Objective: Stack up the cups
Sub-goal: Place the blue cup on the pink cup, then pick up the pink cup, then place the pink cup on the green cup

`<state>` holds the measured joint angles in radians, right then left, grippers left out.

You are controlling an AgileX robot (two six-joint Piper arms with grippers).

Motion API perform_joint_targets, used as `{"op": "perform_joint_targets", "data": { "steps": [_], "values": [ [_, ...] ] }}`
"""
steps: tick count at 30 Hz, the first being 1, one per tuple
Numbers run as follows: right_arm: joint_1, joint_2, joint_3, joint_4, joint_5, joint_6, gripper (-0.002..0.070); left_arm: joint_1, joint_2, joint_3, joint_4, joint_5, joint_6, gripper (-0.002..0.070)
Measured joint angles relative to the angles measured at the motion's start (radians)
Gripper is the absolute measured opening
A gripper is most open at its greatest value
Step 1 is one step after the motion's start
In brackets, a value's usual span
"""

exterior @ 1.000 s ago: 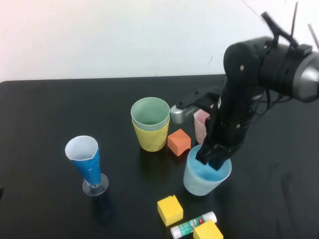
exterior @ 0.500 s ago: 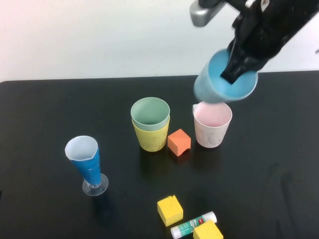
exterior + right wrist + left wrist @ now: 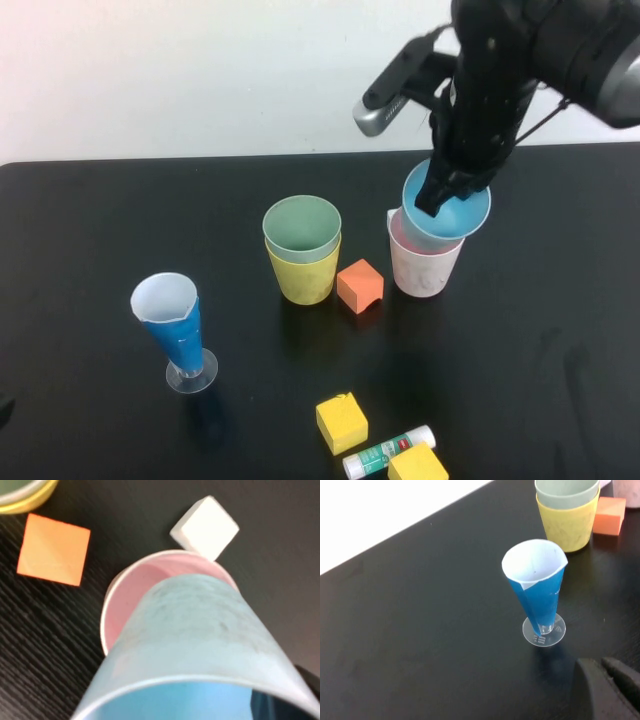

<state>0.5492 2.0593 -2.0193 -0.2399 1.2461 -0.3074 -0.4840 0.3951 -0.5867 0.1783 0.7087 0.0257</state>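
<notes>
Right gripper [image 3: 440,192] clamped on tilted light blue cup [image 3: 446,212] entering pink cup [image 3: 426,262], green cup [image 3: 301,226] nested in yellow cup [image 3: 302,272], four cups, left gripper [image 3: 605,687] parked near table's [image 3: 80,230] front-left edge, its fingers shut.

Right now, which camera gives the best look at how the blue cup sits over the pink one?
The right wrist view: the light blue cup, held tilted by the right gripper, enters the pink cup. The high view shows the blue cup tilted, the pink one upright. The left wrist view shows a pink sliver; the left gripper is parked.
</notes>
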Motion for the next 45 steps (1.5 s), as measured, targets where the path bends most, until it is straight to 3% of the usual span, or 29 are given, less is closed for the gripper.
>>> {"op": "perform_joint_targets", "data": {
  "steps": [6,12,14,21,26,32,39,45],
  "values": [
    [-0.051,0.024,-0.013,0.085,-0.014,0.026,0.0062,0.000,0.000,0.001,0.004,0.000,0.000,-0.0002],
    [-0.120,0.028,-0.019,0.209,-0.019,0.051,0.0309,0.000,0.000,0.013,0.012,-0.010,0.000,-0.0002],
    [-0.137,0.029,-0.021,0.232,-0.028,0.051,0.0356,0.000,0.000,0.013,0.015,-0.021,0.000,-0.0002],
    [-0.148,0.061,-0.025,0.277,-0.084,0.053,0.0388,0.000,0.000,0.013,0.023,-0.045,0.000,-0.0002],
    [-0.148,0.155,-0.025,0.304,-0.084,0.048,0.0361,0.000,0.000,0.013,0.024,-0.050,-0.002,-0.0002],
    [-0.148,0.207,-0.031,0.309,-0.051,0.018,0.0083,0.000,0.000,0.045,0.029,-0.059,-0.004,-0.0002],
    [-0.148,0.177,-0.184,0.272,-0.013,0.004,0.0083,0.000,0.000,0.101,0.031,-0.087,-0.004,-0.0002],
    [-0.122,0.090,-0.364,0.362,-0.005,-0.051,0.0083,0.000,0.000,0.101,0.033,-0.150,-0.004,-0.0002]
  ]
}}
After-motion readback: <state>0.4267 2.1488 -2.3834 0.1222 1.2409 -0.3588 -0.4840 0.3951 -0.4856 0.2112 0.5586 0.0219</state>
